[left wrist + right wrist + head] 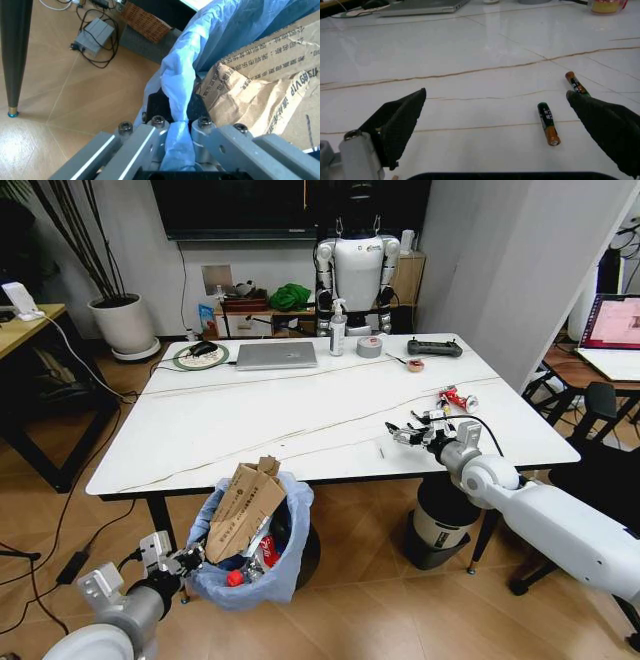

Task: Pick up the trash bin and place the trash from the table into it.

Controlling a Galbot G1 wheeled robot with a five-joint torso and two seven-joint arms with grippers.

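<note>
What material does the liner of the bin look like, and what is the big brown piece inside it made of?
The crinkly light-blue liner of the small round trash bin looks like thin plastic film: slightly see-through, wrinkled, gathered in folds between the shut left claw. The torn brown piece seems to be matte cardboard or heavy kraft paper: creased, with printed characters.

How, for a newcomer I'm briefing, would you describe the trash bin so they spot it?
Find the big white table; below its near edge, off the floor, hangs the trash bin, its rim pinched by the left gripper. Unlike the white cylinder nearby, it has a crinkly light-blue bag with brown cardboard sticking out.
</note>
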